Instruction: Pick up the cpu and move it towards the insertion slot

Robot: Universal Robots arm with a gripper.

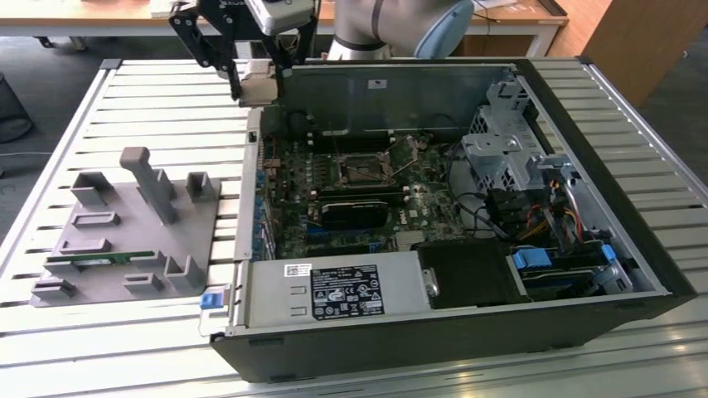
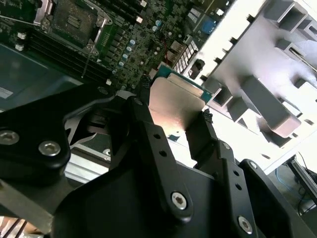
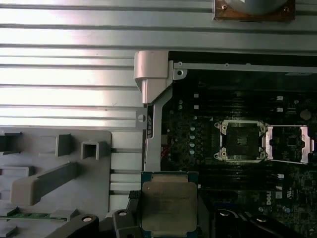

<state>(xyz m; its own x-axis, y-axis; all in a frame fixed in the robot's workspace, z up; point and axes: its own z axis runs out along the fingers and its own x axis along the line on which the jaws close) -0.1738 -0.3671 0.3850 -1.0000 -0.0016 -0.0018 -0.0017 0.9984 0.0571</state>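
Observation:
My gripper (image 1: 259, 81) hangs over the back corner of the open computer case (image 1: 619, 207), at the exterior view's left, shut on the cpu (image 1: 257, 79). In both wrist views the cpu (image 2: 174, 99) (image 3: 168, 206) is a flat square chip with a silver top and thin green rim, clamped between the black fingers (image 2: 143, 134). The insertion slot (image 1: 363, 170) (image 3: 240, 141) (image 2: 74, 20) is a square socket with a dark centre in the motherboard's back half. Its silvery frame (image 3: 290, 144) is swung open beside it. The cpu is held above and to the left of the socket, apart from it.
A grey fixture tray (image 1: 122, 240) with upright posts lies on the slatted metal table (image 1: 166, 99) left of the case, holding a green memory stick (image 1: 105, 259). Inside the case are a black block (image 1: 354, 211), a labelled power supply (image 1: 332, 294), a drive cage (image 1: 503, 153) and cables.

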